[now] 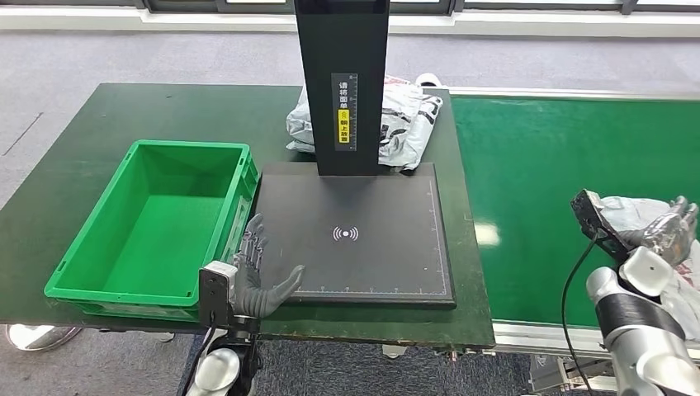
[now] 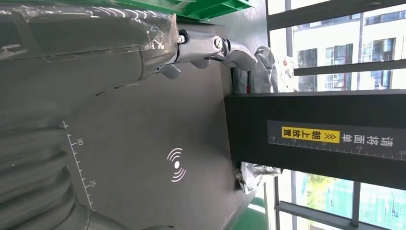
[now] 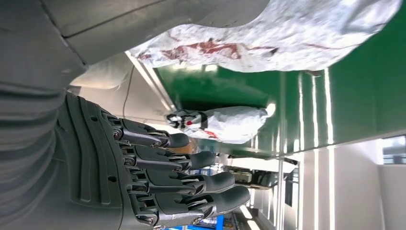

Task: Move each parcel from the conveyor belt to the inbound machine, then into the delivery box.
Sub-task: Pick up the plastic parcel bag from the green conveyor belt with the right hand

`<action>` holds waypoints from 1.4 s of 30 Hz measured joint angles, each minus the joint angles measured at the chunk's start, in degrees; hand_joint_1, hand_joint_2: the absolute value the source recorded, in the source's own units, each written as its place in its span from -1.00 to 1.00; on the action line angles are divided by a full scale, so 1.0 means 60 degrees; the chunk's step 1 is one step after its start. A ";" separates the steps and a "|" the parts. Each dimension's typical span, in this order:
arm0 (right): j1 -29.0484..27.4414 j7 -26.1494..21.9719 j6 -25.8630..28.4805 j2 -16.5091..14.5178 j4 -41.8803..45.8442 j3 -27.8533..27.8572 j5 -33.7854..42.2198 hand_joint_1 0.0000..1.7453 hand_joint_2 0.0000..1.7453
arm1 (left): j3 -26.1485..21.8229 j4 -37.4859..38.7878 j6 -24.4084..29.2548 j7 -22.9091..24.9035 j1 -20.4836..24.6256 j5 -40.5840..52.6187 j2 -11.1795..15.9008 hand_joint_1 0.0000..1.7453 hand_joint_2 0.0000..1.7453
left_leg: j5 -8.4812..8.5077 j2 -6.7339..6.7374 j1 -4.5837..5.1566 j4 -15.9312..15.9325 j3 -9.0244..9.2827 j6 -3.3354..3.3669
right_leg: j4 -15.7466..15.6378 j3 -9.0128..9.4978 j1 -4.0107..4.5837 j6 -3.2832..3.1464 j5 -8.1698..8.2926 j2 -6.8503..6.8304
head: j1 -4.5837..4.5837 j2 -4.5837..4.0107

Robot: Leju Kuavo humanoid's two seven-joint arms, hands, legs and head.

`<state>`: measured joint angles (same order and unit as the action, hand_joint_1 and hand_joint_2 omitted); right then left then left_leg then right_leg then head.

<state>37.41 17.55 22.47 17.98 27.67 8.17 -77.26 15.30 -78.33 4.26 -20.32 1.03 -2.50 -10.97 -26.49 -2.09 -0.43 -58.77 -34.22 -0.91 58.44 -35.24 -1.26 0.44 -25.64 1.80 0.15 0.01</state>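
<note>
Parcel (image 1: 640,216), a soft crinkled poly mailer at the conveyor belt's (image 1: 545,190) near right edge, looks light, limp and slippery, best pinched across a bunched fold; right hand (image 1: 664,235) open against it, left hand (image 1: 256,276) open, empty, at the scanner plate's (image 1: 371,247) near-left corner.

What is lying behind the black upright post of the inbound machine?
A crumpled grey-white parcel lies on the dark table behind the black post, sticking out on both sides. Its middle is covered by the post, so any label there cannot be seen.
</note>
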 joint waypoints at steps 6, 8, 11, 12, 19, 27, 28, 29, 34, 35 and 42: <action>0.0204 0.0388 -0.0529 0.0214 -0.0548 -0.0004 -0.0234 -1.00 1.00 | -0.0001 0.0205 -0.0030 -0.0024 0.0098 0.0026 -0.0004 -1.00 1.00 | -0.0001 -0.0001 0.0000 0.0001 0.0000 0.0000 | 0.0000 -0.0002 0.0005 0.0000 -0.0001 0.0000 | 0.0001 0.0000; 0.0253 0.0503 -0.1171 0.0276 -0.0749 -0.0004 -0.0293 -1.00 1.00 | -0.0003 0.0305 -0.0075 -0.0033 0.0172 0.0051 -0.0004 -1.00 1.00 | 0.0000 -0.0001 0.0000 0.0001 0.0001 0.0000 | 0.0000 -0.0002 0.0005 0.0000 -0.0001 0.0000 | 0.0001 0.0001; 0.0246 0.0683 -0.2458 0.0354 -0.1026 -0.0004 -0.0342 -1.00 1.00 | -0.0004 0.0531 -0.0163 -0.0050 0.0346 0.0123 -0.0004 -1.00 1.00 | 0.0000 -0.0001 0.0000 0.0000 0.0001 0.0000 | -0.0001 -0.0002 0.0003 0.0000 -0.0001 0.0000 | 0.0001 0.0002; 0.0230 0.0759 -0.2927 0.0379 -0.1120 -0.0004 -0.0365 -1.00 1.00 | -0.0006 0.0635 -0.0181 -0.0054 0.0426 0.0139 -0.0004 -1.00 1.00 | 0.0000 -0.0001 0.0000 0.0000 0.0001 0.0001 | -0.0001 -0.0002 0.0002 0.0000 0.0000 0.0000 | 0.0001 0.0002; 0.0166 0.1148 -0.5096 0.0514 -0.1573 -0.0004 -0.0666 -1.00 1.00 | -0.0081 0.1256 -0.0212 -0.0056 0.0917 0.0207 -0.0024 -1.00 1.00 | 0.0001 0.0004 0.0000 0.0000 0.0001 0.0002 | 0.0000 -0.0002 -0.0004 0.0001 0.0000 0.0002 | -0.0001 0.0000; 0.0186 0.1318 -0.5841 0.0548 -0.1761 -0.0004 -0.0792 -1.00 1.00 | -0.0097 0.1746 -0.0230 -0.0066 0.1123 0.0241 -0.0029 -1.00 1.00 | 0.0001 0.0002 0.0000 0.0001 0.0000 0.0002 | 0.0000 -0.0003 -0.0004 0.0001 0.0000 0.0003 | 0.0000 0.0001; 0.0188 0.1330 -0.5835 0.0548 -0.1772 -0.0004 -0.0810 -1.00 1.00 | -0.0106 0.1783 -0.0230 -0.0069 0.1141 0.0241 -0.0029 -1.00 1.00 | 0.0001 0.0002 0.0000 0.0001 0.0000 0.0002 | 0.0000 -0.0003 -0.0004 0.0001 0.0000 0.0003 | 0.0000 0.0000; 0.0187 0.1336 -0.5819 0.0548 -0.1780 -0.0004 -0.0827 -1.00 1.00 | -0.0118 0.1817 -0.0230 -0.0072 0.1158 0.0242 -0.0029 -1.00 1.00 | 0.0001 0.0002 0.0000 0.0001 0.0000 0.0002 | 0.0000 -0.0003 -0.0004 0.0001 0.0000 0.0003 | 0.0001 0.0000; 0.0157 0.1334 -0.5752 0.0548 -0.1782 -0.0004 -0.0919 -1.00 1.00 | -0.0167 0.1935 -0.0230 -0.0075 0.1184 0.0243 -0.0030 -1.00 1.00 | 0.0001 0.0002 0.0000 0.0001 0.0000 0.0002 | 0.0000 -0.0002 -0.0004 0.0001 0.0000 0.0003 | 0.0001 -0.0001; 0.0157 0.1334 -0.5752 0.0548 -0.1782 -0.0004 -0.0929 -1.00 1.00 | -0.0170 0.1948 -0.0230 -0.0075 0.1184 0.0244 -0.0030 -1.00 1.00 | 0.0001 0.0002 0.0000 0.0001 0.0000 0.0002 | 0.0000 -0.0002 -0.0004 0.0001 0.0000 0.0003 | 0.0001 -0.0001; 0.0158 0.1334 -0.5752 0.0548 -0.1785 -0.0004 -0.0944 -1.00 1.00 | -0.0183 0.2009 -0.0230 -0.0075 0.1184 0.0245 -0.0029 -1.00 1.00 | 0.0001 0.0000 0.0000 0.0001 -0.0002 0.0003 | 0.0000 -0.0003 -0.0004 0.0001 0.0000 0.0003 | 0.0001 0.0001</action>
<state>38.36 25.55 -12.04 21.27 16.96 8.15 -82.92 14.20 -66.28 2.89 -20.76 8.13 -1.03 -11.15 -26.49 -2.09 -0.43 -58.76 -34.23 -0.89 58.44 -35.26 -1.29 0.44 -25.64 1.82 0.15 0.01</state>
